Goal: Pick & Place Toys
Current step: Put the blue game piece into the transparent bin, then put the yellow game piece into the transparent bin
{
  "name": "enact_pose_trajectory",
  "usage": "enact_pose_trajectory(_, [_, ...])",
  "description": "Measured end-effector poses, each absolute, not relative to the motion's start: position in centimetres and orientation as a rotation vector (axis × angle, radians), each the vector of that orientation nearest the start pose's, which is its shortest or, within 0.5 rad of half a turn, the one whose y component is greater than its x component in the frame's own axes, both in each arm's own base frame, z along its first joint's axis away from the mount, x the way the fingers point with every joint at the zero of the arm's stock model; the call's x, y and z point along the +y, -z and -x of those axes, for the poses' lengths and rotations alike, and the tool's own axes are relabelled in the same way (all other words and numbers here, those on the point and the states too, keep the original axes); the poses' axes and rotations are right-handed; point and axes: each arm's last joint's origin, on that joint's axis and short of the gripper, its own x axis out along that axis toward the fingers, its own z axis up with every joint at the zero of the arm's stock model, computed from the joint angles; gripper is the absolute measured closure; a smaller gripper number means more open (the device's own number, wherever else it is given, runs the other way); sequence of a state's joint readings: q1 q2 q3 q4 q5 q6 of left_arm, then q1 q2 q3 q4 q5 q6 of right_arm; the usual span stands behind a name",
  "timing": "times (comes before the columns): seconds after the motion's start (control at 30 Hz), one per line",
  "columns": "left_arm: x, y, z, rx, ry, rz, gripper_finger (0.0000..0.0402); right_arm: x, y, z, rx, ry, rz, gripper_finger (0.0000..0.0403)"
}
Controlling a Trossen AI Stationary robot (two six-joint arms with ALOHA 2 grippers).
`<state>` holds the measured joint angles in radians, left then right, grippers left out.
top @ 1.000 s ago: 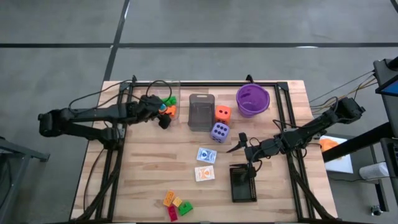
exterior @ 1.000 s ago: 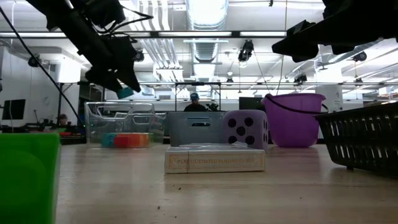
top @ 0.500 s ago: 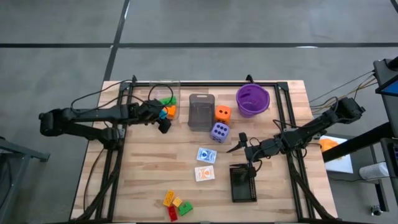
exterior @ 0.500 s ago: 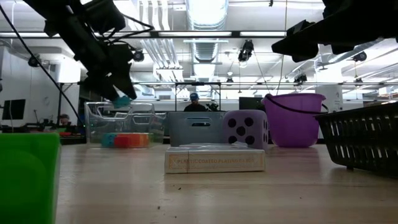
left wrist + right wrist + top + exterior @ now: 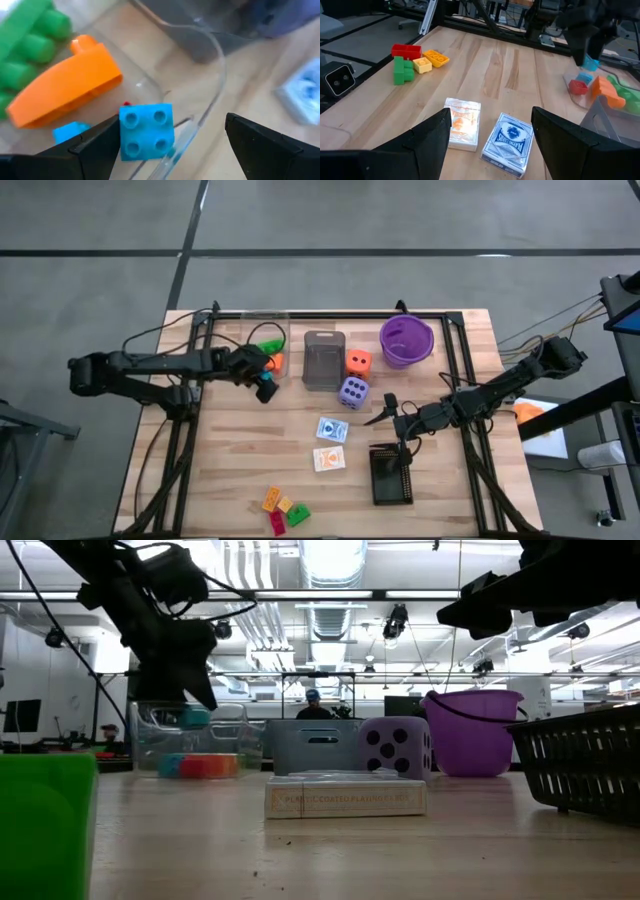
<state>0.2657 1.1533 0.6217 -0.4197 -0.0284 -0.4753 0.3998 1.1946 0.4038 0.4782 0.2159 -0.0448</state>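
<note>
My left gripper (image 5: 264, 385) is open at the near side of the clear bin (image 5: 265, 340). A blue brick (image 5: 146, 131) sits right beside one of its fingers, over the bin's rim (image 5: 218, 55); it also shows in the low view (image 5: 195, 717). In the bin lie a green (image 5: 30, 45), an orange (image 5: 65, 100) and another blue brick (image 5: 70, 133). My right gripper (image 5: 385, 412) is open and empty above the table, right of two card packs (image 5: 332, 429) (image 5: 328, 460). An orange die (image 5: 358, 362) and a purple die (image 5: 352, 391) rest on the table. My left gripper has the blue brick's side (image 5: 124, 135) right against the inner face of one finger (image 5: 95, 147); the other finger (image 5: 265, 145) stands well apart from it. I cannot tell whether the finger touches the brick. The brick shows its studded top, over the bin's rim.
A grey bin (image 5: 322, 360) and a purple bowl (image 5: 406, 340) stand at the far side. A black basket (image 5: 390, 475) is below my right gripper. Several loose bricks (image 5: 283, 510) lie near the table's near edge; a green one (image 5: 45, 825) fills the low view's left.
My left gripper has gone down and a little toward the table's near edge, at the clear bin's near side. The blue brick has come down with it to the height of the bin's rim.
</note>
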Motion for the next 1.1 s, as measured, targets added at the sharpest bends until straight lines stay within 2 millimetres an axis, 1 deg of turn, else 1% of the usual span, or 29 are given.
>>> enact_pose_trajectory(0.1, [5.5,-20.1,-20.4,0.846,-0.438,0.574,0.0053,8.4,-18.8,-21.4,0.294,-0.189,0.139,0.0128])
enact_pose_trajectory(0.3, [5.5,-21.6,-20.5,0.794,-0.411,0.566,0.0053,8.4,-18.7,-21.4,0.295,-0.190,0.143,0.0128])
enact_pose_trajectory(0.43, [5.6,-22.9,-20.7,0.766,-0.394,0.500,0.0053,8.4,-18.7,-21.4,0.294,-0.190,0.143,0.0128])
enact_pose_trajectory(0.53, [5.4,-24.0,-21.1,0.745,-0.344,0.413,0.0053,8.4,-18.7,-21.4,0.295,-0.189,0.143,0.0128])
enact_pose_trajectory(0.63, [3.5,-24.4,-21.6,0.751,-0.224,0.318,0.0053,8.3,-18.7,-21.4,0.295,-0.189,0.143,0.0128])
enact_pose_trajectory(0.7, [1.5,-24.2,-22.1,0.748,-0.116,0.260,0.0053,8.4,-18.7,-21.4,0.295,-0.190,0.144,0.0128])
enact_pose_trajectory(0.8, [-1.6,-23.5,-22.1,0.774,0.011,0.228,0.0053,8.3,-18.7,-21.4,0.295,-0.189,0.144,0.0128])
enact_pose_trajectory(0.9, [-4.2,-23.2,-21.9,0.803,0.045,0.316,0.0053,8.3,-18.7,-21.4,0.294,-0.189,0.143,0.0128])
enact_pose_trajectory(0.97, [-5.7,-22.8,-21.9,0.831,0.020,0.430,0.0053,8.4,-18.8,-21.4,0.290,-0.189,0.141,0.0128])
enact_pose_trajectory(1.1, [-8.7,-21.4,-21.7,0.931,-0.023,0.624,0.0053,8.4,-18.8,-21.4,0.284,-0.188,0.135,0.0128])
